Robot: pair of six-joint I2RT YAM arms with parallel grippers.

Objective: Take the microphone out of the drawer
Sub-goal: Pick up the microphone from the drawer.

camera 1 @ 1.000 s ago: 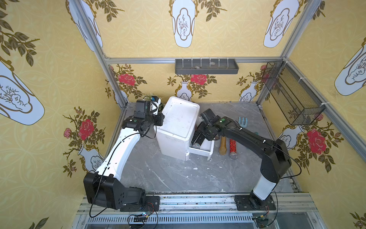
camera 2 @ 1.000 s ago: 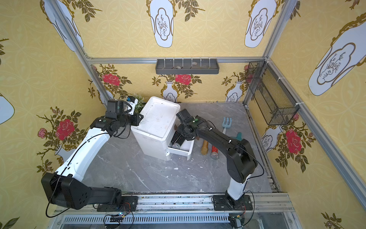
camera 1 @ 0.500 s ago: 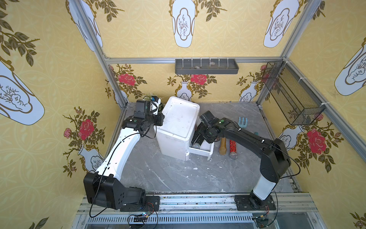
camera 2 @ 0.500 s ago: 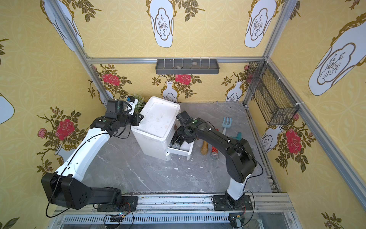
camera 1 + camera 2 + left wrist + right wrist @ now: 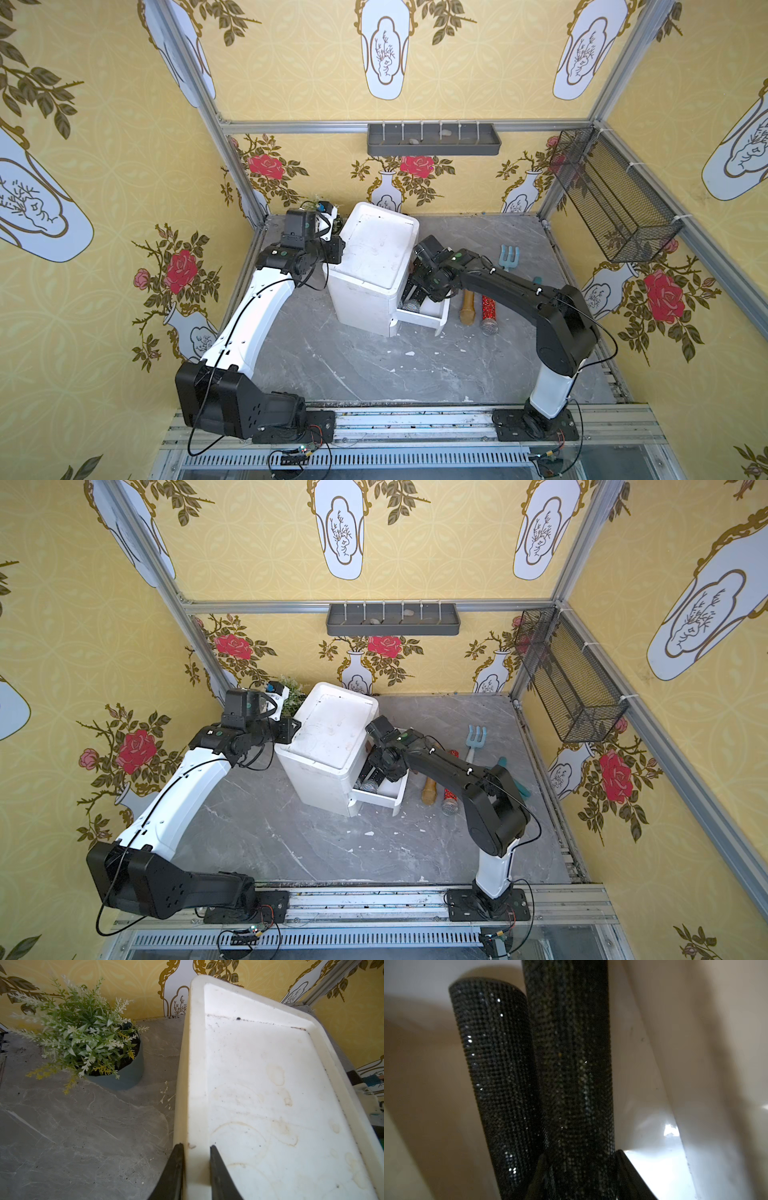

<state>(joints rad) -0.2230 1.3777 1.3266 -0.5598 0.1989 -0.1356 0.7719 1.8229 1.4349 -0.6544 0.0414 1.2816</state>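
Observation:
The white cabinet (image 5: 374, 257) stands mid-table with its bottom drawer (image 5: 432, 320) pulled out. Two black glittery microphones lie side by side in the drawer. My right gripper (image 5: 581, 1153) reaches into the drawer and is half open around the handle of one microphone (image 5: 571, 1064), with a finger on each side of it. The second microphone (image 5: 494, 1064) lies right against it. A silver mesh head (image 5: 411, 306) shows in the drawer in both top views. My left gripper (image 5: 196, 1146) is shut on the cabinet's raised top rim (image 5: 194, 1084).
A gold microphone (image 5: 467, 309) and a red glittery one (image 5: 488, 313) lie on the table just beside the drawer. A blue garden fork (image 5: 510, 257) lies farther back. A potted plant (image 5: 87, 1039) stands to the left of the cabinet. A wire basket (image 5: 615, 199) hangs on the right wall.
The right wrist has edged slightly at the drawer, jaws at the same width around the microphone. The left arm has not moved.

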